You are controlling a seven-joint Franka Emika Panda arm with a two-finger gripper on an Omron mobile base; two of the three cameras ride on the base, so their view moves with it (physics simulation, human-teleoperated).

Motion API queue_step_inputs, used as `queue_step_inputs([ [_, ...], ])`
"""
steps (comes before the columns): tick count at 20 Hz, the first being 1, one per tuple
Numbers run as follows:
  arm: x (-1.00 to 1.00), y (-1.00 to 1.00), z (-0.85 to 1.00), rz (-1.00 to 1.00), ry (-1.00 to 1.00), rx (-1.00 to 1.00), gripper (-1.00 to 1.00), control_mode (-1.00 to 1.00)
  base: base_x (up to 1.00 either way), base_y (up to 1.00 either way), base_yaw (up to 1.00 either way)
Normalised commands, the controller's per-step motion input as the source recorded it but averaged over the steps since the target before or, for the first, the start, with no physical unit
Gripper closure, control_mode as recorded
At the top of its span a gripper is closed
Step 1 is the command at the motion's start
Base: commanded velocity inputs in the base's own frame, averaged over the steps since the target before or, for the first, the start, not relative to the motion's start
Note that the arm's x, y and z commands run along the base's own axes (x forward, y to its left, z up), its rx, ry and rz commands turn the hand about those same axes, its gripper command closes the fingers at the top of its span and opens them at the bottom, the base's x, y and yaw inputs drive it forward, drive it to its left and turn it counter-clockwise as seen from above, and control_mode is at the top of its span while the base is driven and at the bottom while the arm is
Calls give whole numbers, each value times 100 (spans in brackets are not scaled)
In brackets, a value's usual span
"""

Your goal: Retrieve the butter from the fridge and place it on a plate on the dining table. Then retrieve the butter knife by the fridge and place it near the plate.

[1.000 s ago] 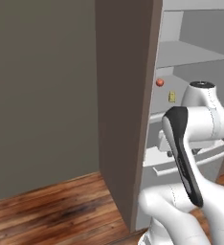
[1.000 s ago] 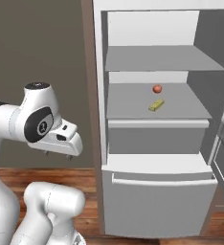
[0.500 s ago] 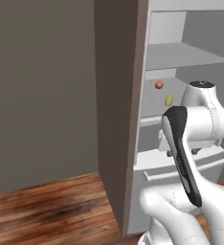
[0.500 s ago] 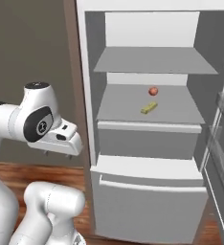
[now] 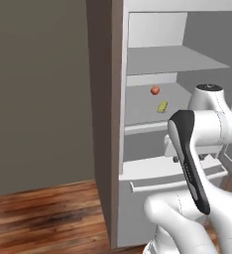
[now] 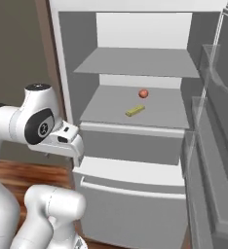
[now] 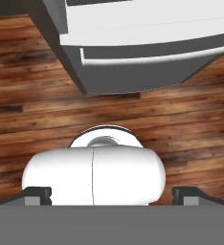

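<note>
The small yellow butter stick (image 6: 135, 111) lies on the tall silver-grey fridge's (image 6: 135, 160) middle shelf, near a red-orange lump (image 6: 143, 93); jaws wide, holding nothing

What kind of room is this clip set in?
Most likely a kitchen: an open fridge with pale shelves and a lower drawer, the butter beside a small red lump, and wood plank flooring.

Glossy white arm (image 5: 207, 124) of rounded, bulbous segments. Long black inlay strip (image 5: 190, 163) down one link, dark grey round cap (image 6: 39, 127) on a joint. Two small dark finger tips (image 7: 37, 194) at the hand's end.
</note>
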Motion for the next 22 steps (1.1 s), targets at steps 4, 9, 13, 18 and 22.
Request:
queue_step_inputs([
  [4, 0, 0, 0, 0, 0, 0, -100, 100, 6, -38, -6],
  [9, 0, 0, 0, 0, 0, 0, -100, 100, 22, -12, -24],
  [13, 0, 0, 0, 0, 0, 0, -100, 100, 36, 0, -25],
  [18, 0, 0, 0, 0, 0, 0, -100, 100, 67, -6, -15],
  [22, 0, 0, 0, 0, 0, 0, -100, 100, 67, -11, -7],
])
